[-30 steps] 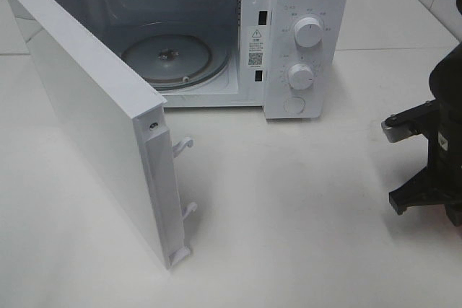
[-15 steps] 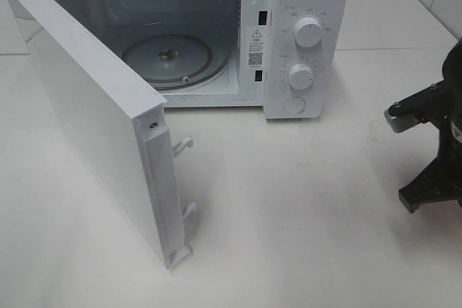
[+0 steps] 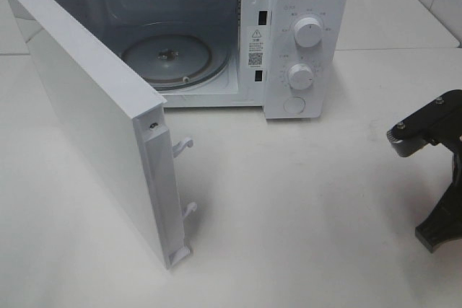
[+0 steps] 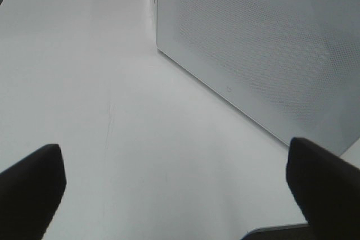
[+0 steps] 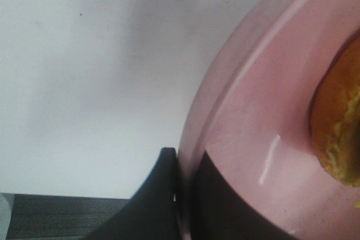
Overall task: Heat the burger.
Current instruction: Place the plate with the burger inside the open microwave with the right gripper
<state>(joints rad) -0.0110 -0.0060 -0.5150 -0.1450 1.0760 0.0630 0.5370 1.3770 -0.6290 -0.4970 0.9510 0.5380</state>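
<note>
In the right wrist view, an orange-brown edge of the burger (image 5: pixel 337 133) lies on a pink plate (image 5: pixel 264 111). My right gripper (image 5: pixel 185 195) is shut on the plate's rim, one dark finger (image 5: pixel 152 206) outside it and the other on the plate's inner face. The exterior high view shows neither burger nor plate, only part of the right arm (image 3: pixel 440 178) at the right edge. My left gripper (image 4: pixel 174 189) stands open and empty over bare table, facing the outer face of the microwave door (image 4: pixel 264 60).
A white microwave (image 3: pixel 303 34) stands at the back, its door (image 3: pixel 94 120) swung wide open toward the front left. The glass turntable (image 3: pixel 173 59) inside carries nothing. Two knobs and a round button are on its right panel.
The right arm has slid further right and down in the exterior high view, now partly out of frame. The microwave and its door have not moved.
</note>
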